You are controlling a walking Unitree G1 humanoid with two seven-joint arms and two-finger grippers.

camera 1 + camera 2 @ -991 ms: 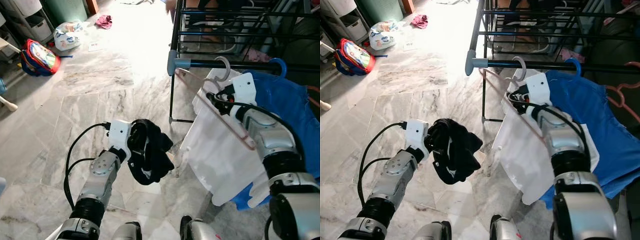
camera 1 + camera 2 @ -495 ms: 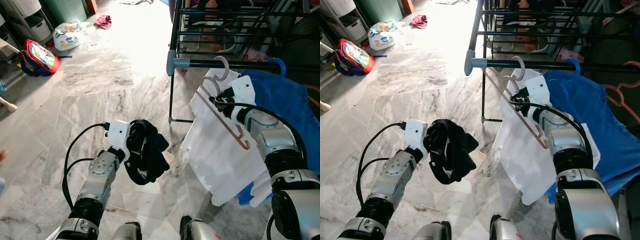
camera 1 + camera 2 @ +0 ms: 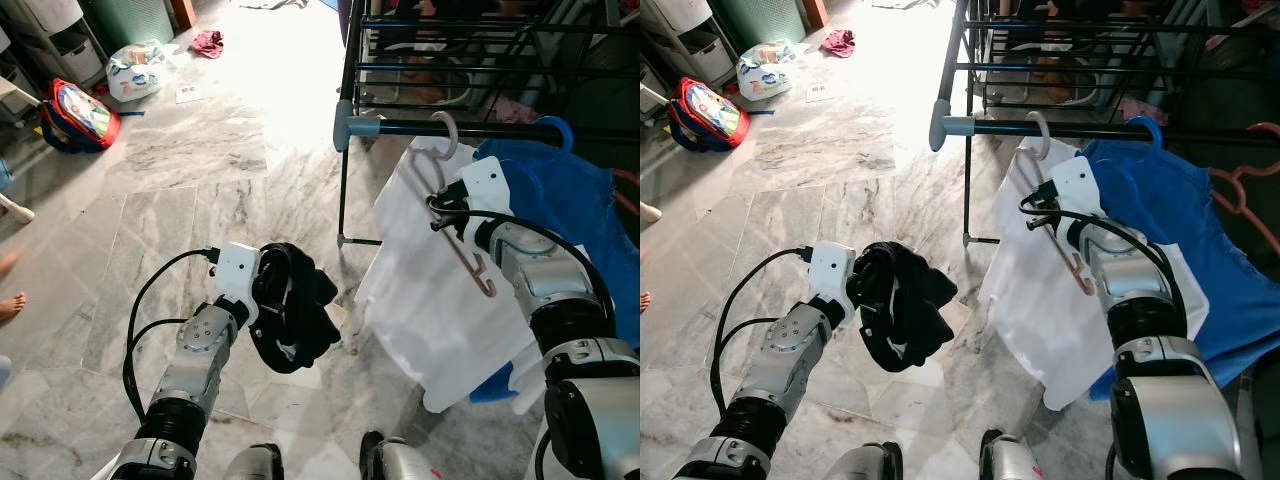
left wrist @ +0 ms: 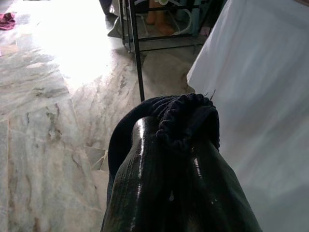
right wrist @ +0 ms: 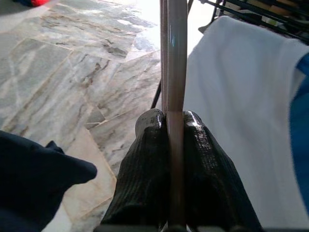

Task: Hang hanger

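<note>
My right gripper (image 3: 438,207) is shut on a thin pinkish-brown hanger (image 3: 466,256), held in front of a white garment (image 3: 430,310) hanging from the dark rack rail (image 3: 450,129). The hanger tilts down and to the right, its hook end just below the rail. In the right wrist view the hanger's bar (image 5: 175,72) runs between both black fingers (image 5: 145,164). My left gripper (image 3: 268,292) sits low over the floor, shut on a bunched black garment (image 3: 298,318), which is at its fingertips in the left wrist view (image 4: 186,121).
A blue garment (image 3: 570,200) hangs on the rail beside the white one. The rack's leg (image 3: 343,190) stands on the marble floor. A red backpack (image 3: 80,112), a plastic bag (image 3: 135,70) and a pink cloth (image 3: 208,42) lie far left. A person's bare foot (image 3: 10,305) is at the left edge.
The hanger has swung from a long slant reaching the rail's end to a steeper, shorter hang against the white garment. A bare foot has come in at the left edge. The left arm has barely moved.
</note>
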